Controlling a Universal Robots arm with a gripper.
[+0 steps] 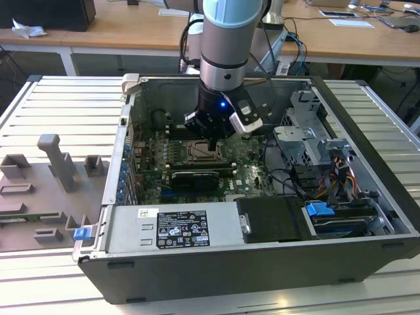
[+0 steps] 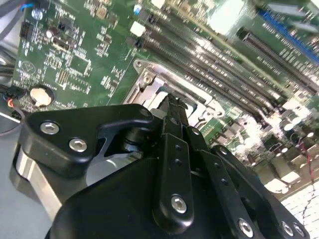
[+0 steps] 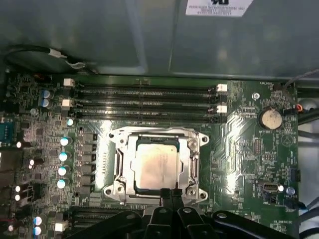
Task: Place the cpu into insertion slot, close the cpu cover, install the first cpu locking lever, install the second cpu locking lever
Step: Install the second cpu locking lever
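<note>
Hovering my gripper [image 3: 172, 195] at the socket's near edge; fingers look pinched together, holding nothing.

Left to right in the first wrist view: capacitors [image 3: 63, 156], then the cpu [image 3: 155, 167] seated in the insertion slot [image 3: 121, 169] with the cpu cover [image 3: 192, 160] down, coin cell [image 3: 270, 118]. Judged step: locking levers, calling for a fine, low hook. Memory slots [image 3: 144, 102] crowd the far side.

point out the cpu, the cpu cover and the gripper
cpu [image 3: 152, 167]: first wrist view, middle of its silvery face.
cpu cover [image 3: 193, 164]: first wrist view, one side bar of the metal frame.
gripper [image 3: 172, 193]: first wrist view, at the fingertips by the socket's edge.
</note>
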